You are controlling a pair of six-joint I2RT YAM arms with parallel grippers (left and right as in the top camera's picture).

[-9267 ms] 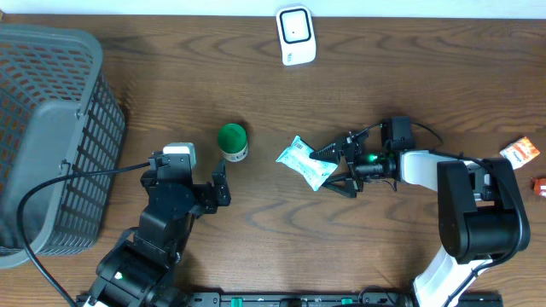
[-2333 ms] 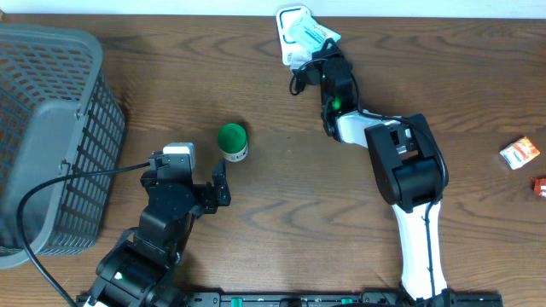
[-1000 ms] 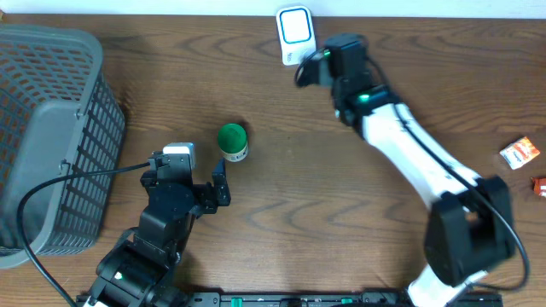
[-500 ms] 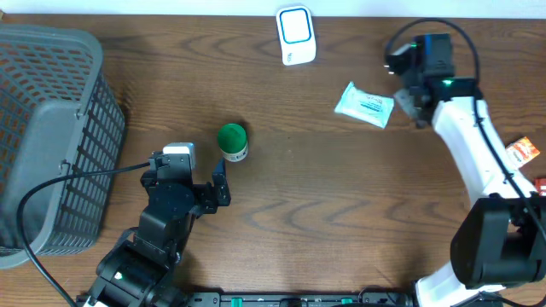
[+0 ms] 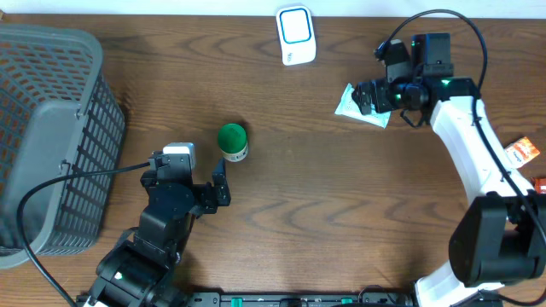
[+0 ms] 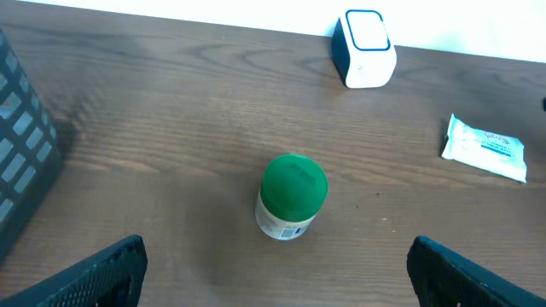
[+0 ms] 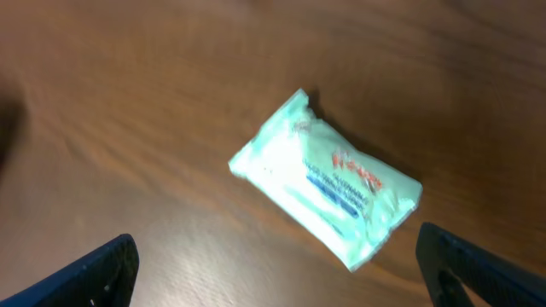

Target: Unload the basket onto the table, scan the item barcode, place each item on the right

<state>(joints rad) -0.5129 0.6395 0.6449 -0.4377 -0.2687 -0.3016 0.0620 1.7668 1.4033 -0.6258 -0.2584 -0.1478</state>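
Note:
The item, a pale green wipes packet (image 5: 347, 104) (image 7: 328, 179) (image 6: 486, 147), lies flat on the wooden table right of the white scanner (image 5: 296, 34) (image 6: 365, 58). My right gripper (image 5: 360, 96) (image 7: 286, 266) hovers well above the packet's right end, open, with nothing between its fingers; in the right wrist view the packet lies free ahead of the two spread fingertips. My left gripper (image 5: 220, 183) (image 6: 277, 273) rests open at the lower left, facing a green-lidded bottle (image 5: 232, 141) (image 6: 292, 194) without touching it.
A grey mesh basket (image 5: 51, 136) (image 6: 21, 166) fills the left side. An orange packet (image 5: 519, 152) and a small red thing (image 5: 539, 183) lie at the far right edge.
The right arm carried the packet from the scanner to the right, set it on the table and opened its jaws. The left arm has not moved.

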